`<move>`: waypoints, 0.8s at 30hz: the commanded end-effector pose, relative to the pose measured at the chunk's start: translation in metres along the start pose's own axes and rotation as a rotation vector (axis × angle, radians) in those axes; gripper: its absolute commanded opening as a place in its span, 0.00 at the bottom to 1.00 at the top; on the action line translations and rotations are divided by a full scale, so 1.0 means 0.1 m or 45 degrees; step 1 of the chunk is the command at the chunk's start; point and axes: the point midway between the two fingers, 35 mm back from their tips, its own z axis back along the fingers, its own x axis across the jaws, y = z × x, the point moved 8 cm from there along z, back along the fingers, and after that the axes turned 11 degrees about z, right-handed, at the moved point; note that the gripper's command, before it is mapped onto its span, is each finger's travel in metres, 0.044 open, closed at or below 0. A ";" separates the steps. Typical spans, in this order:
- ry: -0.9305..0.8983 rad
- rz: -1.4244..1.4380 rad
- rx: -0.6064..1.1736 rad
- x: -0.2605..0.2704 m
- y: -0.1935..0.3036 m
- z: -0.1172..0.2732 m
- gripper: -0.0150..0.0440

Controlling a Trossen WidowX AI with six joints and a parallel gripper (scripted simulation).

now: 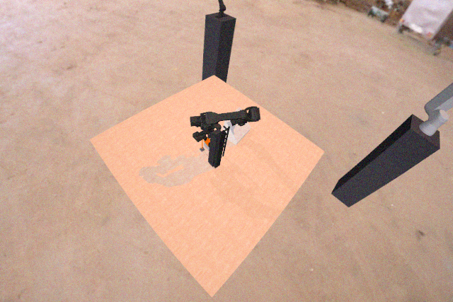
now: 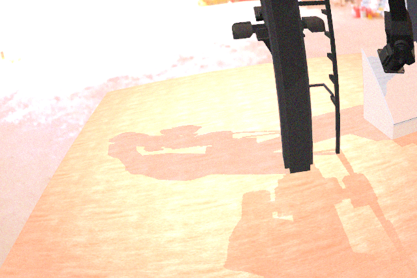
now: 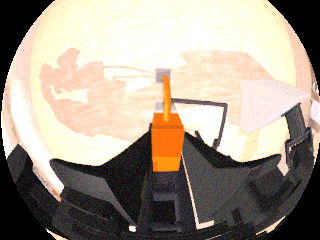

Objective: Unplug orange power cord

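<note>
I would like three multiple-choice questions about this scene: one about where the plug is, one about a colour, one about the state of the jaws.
1. Where is the plug?
A. lying on the mat far from the arm
B. between the two jaws of the gripper
C. on top of the tall dark pillar

2. What colour is the plug?
A. orange
B. green
C. blue

3. What is the state of the jaws?
A. wide open, holding nothing
B. fully shut on nothing
C. shut on the plug

Answers:
1. B, since the wrist view shows the plug standing between the dark jaws, its cord running away from it.
2. A, as the wrist view shows a bright orange block, and the top view shows an orange spot beside the power strip.
3. C, because the jaws press on both sides of the plug.
</note>
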 end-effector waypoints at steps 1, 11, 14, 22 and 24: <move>-0.002 -0.007 -0.027 -0.02 -0.12 0.03 0.25; -0.003 -0.008 -0.029 -0.05 -0.29 0.04 0.25; -0.003 -0.009 -0.030 -0.06 -0.33 0.05 0.25; -0.003 -0.009 -0.030 -0.10 -0.46 0.07 0.25; 0.006 -0.002 -0.025 -0.08 -0.38 0.04 0.34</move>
